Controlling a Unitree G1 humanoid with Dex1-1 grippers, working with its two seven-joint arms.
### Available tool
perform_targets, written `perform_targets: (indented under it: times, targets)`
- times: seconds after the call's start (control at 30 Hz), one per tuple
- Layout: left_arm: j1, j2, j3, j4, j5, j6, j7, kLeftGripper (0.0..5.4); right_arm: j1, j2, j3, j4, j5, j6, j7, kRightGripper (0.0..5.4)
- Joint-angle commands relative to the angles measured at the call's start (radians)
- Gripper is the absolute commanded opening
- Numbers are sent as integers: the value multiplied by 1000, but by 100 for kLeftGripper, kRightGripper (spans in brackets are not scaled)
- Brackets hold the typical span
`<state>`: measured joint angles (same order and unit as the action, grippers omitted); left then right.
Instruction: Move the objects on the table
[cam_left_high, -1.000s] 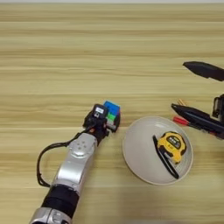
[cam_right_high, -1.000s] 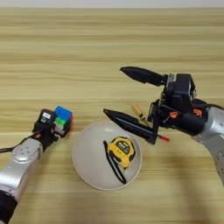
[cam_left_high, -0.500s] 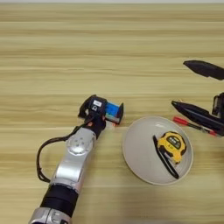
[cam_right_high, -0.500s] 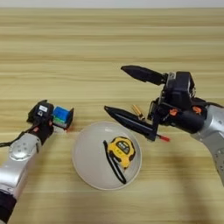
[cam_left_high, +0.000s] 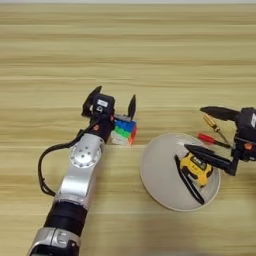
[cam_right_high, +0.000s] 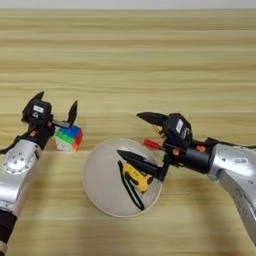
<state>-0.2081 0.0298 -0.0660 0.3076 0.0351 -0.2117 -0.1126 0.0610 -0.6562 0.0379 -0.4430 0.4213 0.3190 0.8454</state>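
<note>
A wide light-wood table (cam_left_high: 150, 60) with horizontal plank grain fills both views. The left gripper (cam_left_high: 113, 104) sits at about 9 o'clock from centre, its two black fingers spread apart and released, one on each side above the puzzle cube (cam_left_high: 123, 131). The cube rests on the table just below and between the fingers, showing green, blue and red squares; no finger visibly presses it. At 4 o'clock lies the round beige plate (cam_left_high: 157, 175), with the yellow-and-black tape measure (cam_left_high: 196, 167) lying in it, its black strap (cam_left_high: 186, 182) trailing toward 6 o'clock. The right gripper (cam_right_high: 134, 136) is spread wide, its lower finger reaching over the plate to the tape measure, its upper finger beyond the rim at 12 o'clock. A small screwdriver and a marker pen lie just past the plate at 2 o'clock.
</note>
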Motion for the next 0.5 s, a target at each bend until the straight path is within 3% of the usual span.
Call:
perform_targets:
  times: [0.03, 0.2, 0.5]
  targets:
    - [-22, 2, -5, 31, 23, -39, 18, 537, 42, -5, 35, -15, -72, 22, -50, 540]
    - [-30, 3, -5, 58, 34, -69, 31, 537, 52, 38, 81, 29, -138, 45, -127, 540]
    - [-39, 6, -3, 88, 48, -94, 39, 537, 45, 94, 114, 77, -187, 72, -198, 540]
